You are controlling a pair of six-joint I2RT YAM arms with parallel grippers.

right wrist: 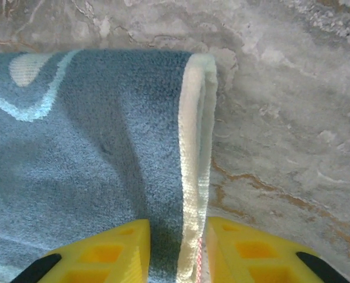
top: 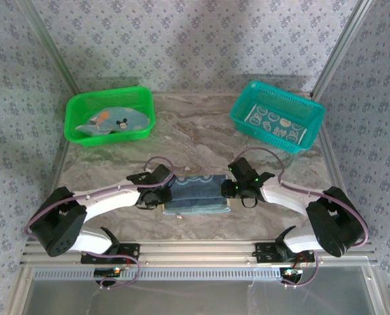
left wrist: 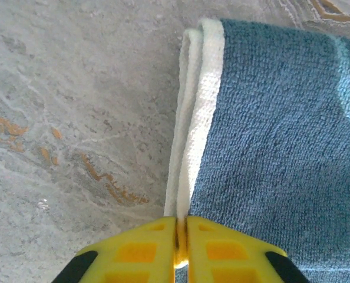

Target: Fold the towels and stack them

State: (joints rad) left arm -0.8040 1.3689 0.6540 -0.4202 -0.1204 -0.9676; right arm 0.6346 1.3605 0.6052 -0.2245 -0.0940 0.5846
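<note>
A folded blue towel [top: 196, 193] with a white hem lies on the marble table between my two grippers. My left gripper [top: 163, 195] is at its left end. In the left wrist view the yellow jaws of that gripper [left wrist: 182, 227] are pressed together on the white hem of the towel [left wrist: 281, 147]. My right gripper [top: 231, 190] is at the right end. In the right wrist view this gripper [right wrist: 178, 236] stands open astride the doubled white edge of the towel [right wrist: 92, 147], with a gap on each side.
A green basket [top: 106, 97] at the back left holds a crumpled printed towel [top: 109, 122]. A teal basket [top: 247, 105] at the back right holds a flat printed towel [top: 277, 125]. Bare marble table [top: 195, 138] lies between the baskets and the arms.
</note>
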